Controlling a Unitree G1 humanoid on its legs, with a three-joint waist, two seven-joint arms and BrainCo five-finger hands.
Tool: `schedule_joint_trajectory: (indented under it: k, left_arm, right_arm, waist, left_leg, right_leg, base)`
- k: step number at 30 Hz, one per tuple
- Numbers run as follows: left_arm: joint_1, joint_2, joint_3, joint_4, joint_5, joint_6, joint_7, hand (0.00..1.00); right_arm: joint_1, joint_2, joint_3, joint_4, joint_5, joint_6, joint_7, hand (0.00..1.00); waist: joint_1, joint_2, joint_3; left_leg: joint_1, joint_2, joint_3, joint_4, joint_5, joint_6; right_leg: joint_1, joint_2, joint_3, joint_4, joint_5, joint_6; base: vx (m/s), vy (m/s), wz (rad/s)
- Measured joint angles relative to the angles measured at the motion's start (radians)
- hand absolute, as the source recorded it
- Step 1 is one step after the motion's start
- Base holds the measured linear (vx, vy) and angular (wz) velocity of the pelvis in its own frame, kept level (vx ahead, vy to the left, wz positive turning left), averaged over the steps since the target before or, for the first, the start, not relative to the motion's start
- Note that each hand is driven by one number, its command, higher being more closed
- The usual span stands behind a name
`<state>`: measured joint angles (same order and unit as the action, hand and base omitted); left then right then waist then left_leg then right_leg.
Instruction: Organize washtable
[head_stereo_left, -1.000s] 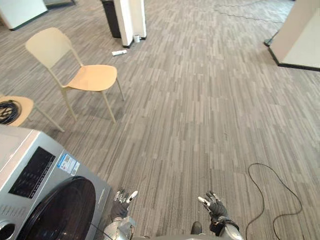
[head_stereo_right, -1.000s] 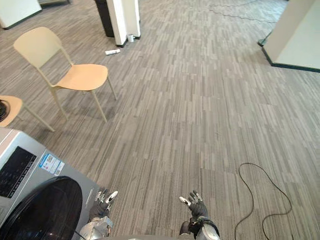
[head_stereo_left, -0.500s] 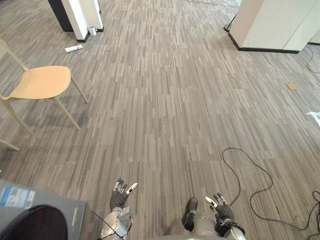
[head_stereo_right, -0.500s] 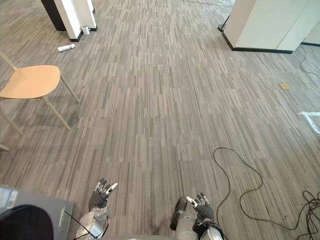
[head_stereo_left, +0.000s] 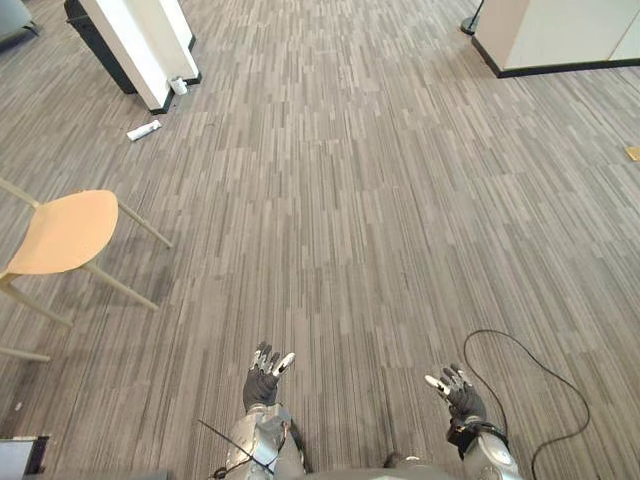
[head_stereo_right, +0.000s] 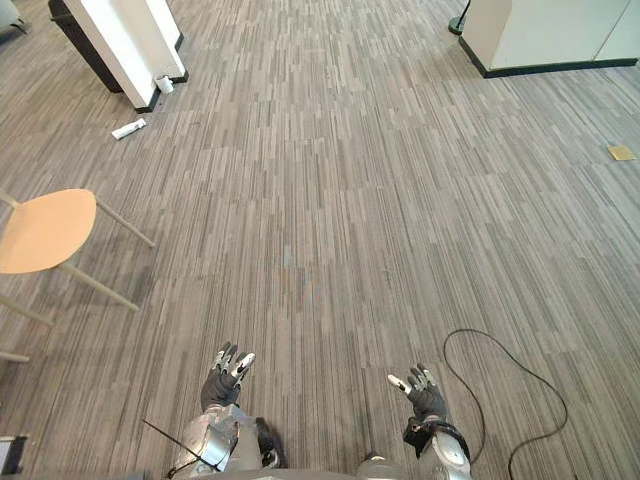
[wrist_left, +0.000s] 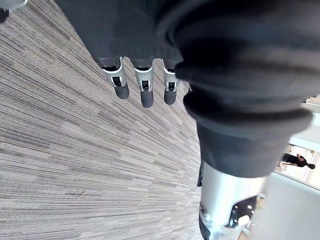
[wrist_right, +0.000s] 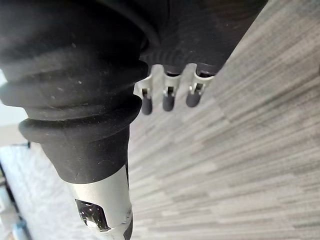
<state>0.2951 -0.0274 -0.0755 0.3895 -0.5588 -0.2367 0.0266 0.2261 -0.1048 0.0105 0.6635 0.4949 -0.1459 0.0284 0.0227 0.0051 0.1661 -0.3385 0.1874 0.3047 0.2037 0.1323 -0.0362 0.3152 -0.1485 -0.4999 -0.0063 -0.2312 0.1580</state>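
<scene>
No washtable or wash items are in sight; grey striped floor (head_stereo_left: 350, 200) stretches ahead. My left hand (head_stereo_left: 263, 375) is held low in front with straight, spread fingers (wrist_left: 145, 85) and nothing in it. My right hand (head_stereo_left: 455, 392) hangs at the same height to the right, palm inward, with its fingers (wrist_right: 167, 100) also straight and empty. Both hands are above bare floor and touch nothing.
A tan wooden chair (head_stereo_left: 65, 230) stands at the left. A white pillar (head_stereo_left: 135, 40) with a dark base rises at the far left, with a small white bottle (head_stereo_left: 143, 130) and a cup (head_stereo_left: 179, 86) on the floor beside it. A white cabinet (head_stereo_left: 560, 30) stands far right.
The camera has swung right: the washing machine has slid out at the lower left and the chair sits nearer the left edge. Both hands stay open and empty.
</scene>
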Motion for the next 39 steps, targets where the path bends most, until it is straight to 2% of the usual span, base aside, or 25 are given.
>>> schedule_joint_trajectory:
  k: [1, 3, 4, 5, 7, 8, 10, 11, 14, 16, 17, 18, 20, 21, 22, 23, 24, 25, 27, 29, 30, 33, 35, 37, 39]
  left_arm:
    - [0.001, 0.011, 0.000, 0.001, 0.001, 0.001, 0.001, 0.00]
    - [-0.010, 0.020, 0.003, -0.013, 0.003, 0.002, 0.001, 0.00]
    - [-0.009, 0.025, -0.002, -0.018, 0.006, 0.003, 0.001, 0.00]
    - [-0.009, 0.022, -0.006, -0.020, 0.008, 0.003, 0.001, 0.00]
    - [-0.006, 0.028, -0.042, -0.021, 0.014, 0.003, 0.000, 0.00]
    - [-0.015, 0.037, -0.054, -0.021, 0.024, 0.005, -0.002, 0.00]
    - [-0.020, 0.043, -0.052, -0.021, 0.028, 0.008, 0.001, 0.00]
    - [-0.020, 0.051, -0.054, -0.019, 0.031, 0.011, 0.002, 0.00]
    - [-0.034, 0.058, -0.077, 0.001, 0.030, 0.014, 0.003, 0.00]
    - [-0.061, 0.062, -0.087, 0.037, 0.033, 0.020, 0.002, 0.00]
    - [-0.063, 0.067, -0.083, 0.040, 0.035, 0.023, 0.002, 0.00]
    - [-0.057, 0.072, -0.083, 0.042, 0.047, 0.023, 0.001, 0.00]
    - [-0.051, 0.069, -0.082, 0.068, 0.054, 0.032, 0.001, 0.00]
    - [-0.047, 0.057, -0.079, 0.074, 0.055, 0.033, 0.001, 0.00]
    - [-0.048, 0.058, -0.075, 0.084, 0.059, 0.035, 0.000, 0.00]
    - [-0.046, 0.049, -0.068, 0.094, 0.060, 0.036, -0.001, 0.00]
    - [-0.029, 0.045, -0.057, 0.093, 0.059, 0.035, -0.001, 0.00]
    - [-0.008, 0.024, -0.038, 0.092, 0.052, 0.034, -0.001, 0.00]
    - [0.021, 0.018, -0.032, 0.093, 0.040, 0.035, -0.001, 0.00]
    - [0.059, 0.016, -0.025, 0.089, 0.019, 0.036, -0.005, 0.00]
    - [0.062, 0.014, -0.021, 0.088, 0.019, 0.037, -0.005, 0.00]
    - [0.075, -0.007, 0.014, 0.078, 0.019, 0.044, -0.005, 0.00]
    - [0.067, -0.008, 0.018, 0.074, 0.019, 0.044, -0.004, 0.00]
    - [0.064, -0.006, 0.020, 0.077, 0.018, 0.045, -0.002, 0.00]
    - [0.047, -0.005, 0.016, 0.081, 0.018, 0.044, -0.003, 0.00]
  right_arm:
    - [-0.006, 0.027, 0.000, 0.000, -0.001, -0.002, 0.001, 0.00]
    - [-0.038, 0.041, 0.019, 0.002, -0.018, -0.001, 0.018, 0.00]
    - [-0.045, 0.045, 0.023, 0.001, -0.026, -0.002, 0.021, 0.00]
    - [-0.047, 0.046, 0.023, 0.000, -0.025, -0.003, 0.020, 0.00]
    - [-0.036, 0.048, 0.024, -0.001, -0.021, -0.003, 0.020, 0.00]
    - [-0.034, 0.058, 0.029, 0.000, -0.013, -0.003, 0.021, 0.00]
    - [-0.031, 0.061, 0.029, -0.002, -0.013, -0.002, 0.022, 0.00]
    - [-0.025, 0.058, 0.026, -0.005, -0.013, -0.002, 0.022, 0.00]
    - [0.015, 0.059, 0.013, -0.056, -0.010, -0.002, 0.036, 0.00]
    - [0.021, 0.058, -0.007, -0.070, -0.010, -0.003, 0.040, 0.00]
    - [0.024, 0.060, -0.006, -0.067, -0.006, -0.002, 0.040, 0.00]
    - [0.032, 0.058, -0.003, -0.067, -0.003, -0.002, 0.040, 0.00]
    - [0.032, 0.053, -0.008, -0.057, -0.004, -0.001, 0.042, 0.00]
    - [0.019, 0.044, -0.008, -0.057, -0.004, -0.001, 0.042, 0.00]
    - [-0.002, 0.038, -0.010, -0.063, 0.002, -0.003, 0.046, 0.00]
    - [-0.007, 0.031, -0.010, -0.063, 0.010, -0.002, 0.051, 0.00]
    - [-0.007, 0.025, -0.003, -0.062, 0.016, -0.001, 0.056, 0.00]
    - [-0.011, 0.015, -0.002, -0.060, 0.036, -0.001, 0.059, 0.00]
    - [-0.038, 0.017, -0.005, -0.040, 0.050, -0.003, 0.054, 0.00]
    - [-0.062, 0.012, -0.005, -0.020, 0.063, -0.002, 0.040, 0.00]
    - [-0.066, 0.012, -0.006, -0.020, 0.068, -0.002, 0.038, 0.00]
    - [-0.064, 0.007, -0.010, -0.006, 0.074, 0.002, 0.037, 0.00]
    - [-0.060, 0.008, -0.023, 0.003, 0.074, 0.002, 0.037, 0.00]
    - [-0.048, 0.011, -0.034, 0.020, 0.075, 0.002, 0.036, 0.00]
    - [-0.049, 0.019, -0.044, 0.018, 0.075, 0.000, 0.038, 0.00]
  waist:
    - [-0.009, -0.041, -0.015]
    - [-0.004, -0.055, -0.020]
    - [-0.004, -0.060, -0.023]
    - [-0.004, -0.059, -0.024]
    - [-0.009, -0.051, -0.045]
    - [-0.014, -0.054, -0.046]
    - [-0.024, -0.055, -0.046]
    - [-0.048, -0.029, -0.032]
    - [-0.090, -0.010, -0.019]
    - [-0.107, -0.008, -0.016]
    - [-0.115, -0.016, -0.017]
    - [-0.117, -0.026, -0.019]
    - [-0.106, -0.007, -0.030]
    - [-0.095, 0.009, -0.031]
    - [-0.091, 0.024, -0.021]
    - [-0.086, 0.048, -0.007]
    - [-0.077, 0.058, 0.004]
    - [-0.053, 0.097, 0.007]
    - [-0.033, 0.088, 0.015]
    - [-0.031, 0.054, 0.014]
    - [-0.032, 0.050, 0.015]
    - [-0.033, 0.038, 0.012]
    - [-0.034, 0.039, 0.008]
    - [-0.030, 0.033, -0.023]
    - [-0.034, 0.006, -0.040]
  left_leg:
    - [-0.005, -0.034, 0.011, 0.012, -0.034, 0.026]
    - [-0.010, -0.051, 0.036, 0.055, -0.083, 0.067]
    - [0.034, -0.074, 0.056, 0.055, -0.117, 0.073]
    - [0.066, -0.088, 0.058, 0.051, -0.137, 0.079]
    - [0.192, -0.141, 0.066, -0.011, -0.206, 0.096]
    - [0.268, -0.179, 0.064, -0.049, -0.244, 0.110]
    - [0.330, -0.197, 0.048, -0.078, -0.267, 0.120]
    - [0.422, -0.206, 0.017, -0.122, -0.289, 0.122]
    - [0.530, -0.206, -0.035, -0.167, -0.321, 0.125]
    - [0.577, -0.198, -0.060, -0.170, -0.359, 0.119]
    - [0.608, -0.196, -0.073, -0.179, -0.377, 0.095]
    - [0.653, -0.202, -0.091, -0.192, -0.398, 0.061]
    - [0.680, -0.175, -0.111, -0.139, -0.414, 0.033]
    - [0.653, -0.149, -0.104, -0.062, -0.416, 0.029]
    - [0.560, -0.111, -0.102, 0.174, -0.391, -0.013]
    - [0.457, -0.052, -0.093, 0.453, -0.265, -0.115]
    - [0.411, -0.003, -0.092, 0.587, -0.196, -0.172]
    - [0.333, 0.099, -0.059, 0.828, -0.187, -0.185]
    - [0.251, 0.164, 0.005, 0.978, -0.225, -0.119]
    - [0.168, 0.178, 0.108, 0.833, -0.262, -0.065]
    - [0.158, 0.173, 0.124, 0.743, -0.263, -0.064]
    - [0.154, 0.052, 0.090, 0.115, -0.238, -0.090]
    - [0.156, 0.007, 0.022, -0.093, -0.189, -0.113]
    - [0.164, -0.036, 0.002, -0.077, -0.042, -0.024]
    - [0.209, -0.098, 0.044, -0.094, -0.079, 0.031]
  right_leg:
    - [-0.007, -0.041, 0.003, 0.010, 0.014, 0.026]
    - [-0.070, -0.099, 0.067, 0.122, 0.089, 0.056]
    - [-0.088, -0.141, 0.098, 0.219, 0.139, 0.035]
    - [-0.111, -0.166, 0.108, 0.296, 0.168, 0.001]
    - [-0.217, -0.271, 0.123, 0.619, 0.347, -0.203]
    - [-0.338, -0.314, 0.187, 0.872, 0.353, -0.245]
    - [-0.416, -0.295, 0.221, 0.995, 0.266, -0.230]
    - [-0.487, -0.244, 0.204, 1.050, 0.126, -0.210]
    - [-0.601, -0.159, 0.122, 0.947, 0.005, -0.168]
    - [-0.690, -0.086, 0.044, 0.636, 0.043, -0.149]
    - [-0.691, -0.050, -0.021, 0.374, 0.142, -0.153]
    - [-0.699, -0.028, -0.046, 0.248, 0.234, -0.190]
    - [-0.689, -0.005, -0.012, 0.298, 0.337, -0.300]
    - [-0.682, 0.001, -0.018, 0.314, 0.312, -0.307]
    - [-0.650, -0.001, -0.025, 0.325, 0.269, -0.295]
    - [-0.580, 0.030, -0.029, 0.303, 0.232, -0.278]
    - [-0.533, 0.054, -0.018, 0.267, 0.224, -0.268]
    - [-0.431, 0.119, 0.002, 0.193, 0.215, -0.265]
    - [-0.327, 0.137, 0.047, 0.138, 0.187, -0.268]
    - [-0.231, 0.119, 0.102, 0.069, 0.172, -0.225]
    - [-0.211, 0.116, 0.106, 0.054, 0.171, -0.217]
    - [-0.136, 0.082, 0.124, 0.017, 0.142, -0.151]
    - [-0.097, 0.065, 0.117, 0.014, 0.107, -0.095]
    - [-0.070, 0.010, 0.123, 0.048, 0.062, -0.023]
    - [-0.146, -0.096, 0.128, 0.250, 0.059, 0.001]
  base:
    - [0.49, 0.279, 0.01]
    - [0.53, 0.336, -0.07]
    - [0.46, 0.336, -0.11]
    - [0.47, 0.342, -0.02]
    - [0.54, 0.378, 0.05]
    - [0.51, 0.325, 0.12]
    - [0.47, 0.243, 0.19]
    - [0.54, 0.236, 0.37]
    - [0.59, 0.158, 0.71]
    - [0.60, 0.042, 0.75]
    - [0.61, -0.025, 0.90]
    - [0.64, -0.039, 0.95]
    - [0.65, -0.071, 0.46]
    - [0.70, -0.120, 0.11]
    - [0.64, -0.171, 0.08]
    - [0.76, -0.176, 0.11]
    - [0.75, -0.153, -0.26]
    - [0.72, -0.096, -0.68]
    - [0.52, -0.046, -0.79]
    - [0.47, 0.011, -0.65]
    - [0.49, 0.056, -0.47]
    - [0.52, 0.154, -0.28]
    - [0.51, 0.297, -0.07]
    - [0.50, 0.347, -0.17]
    - [0.49, 0.366, -0.22]
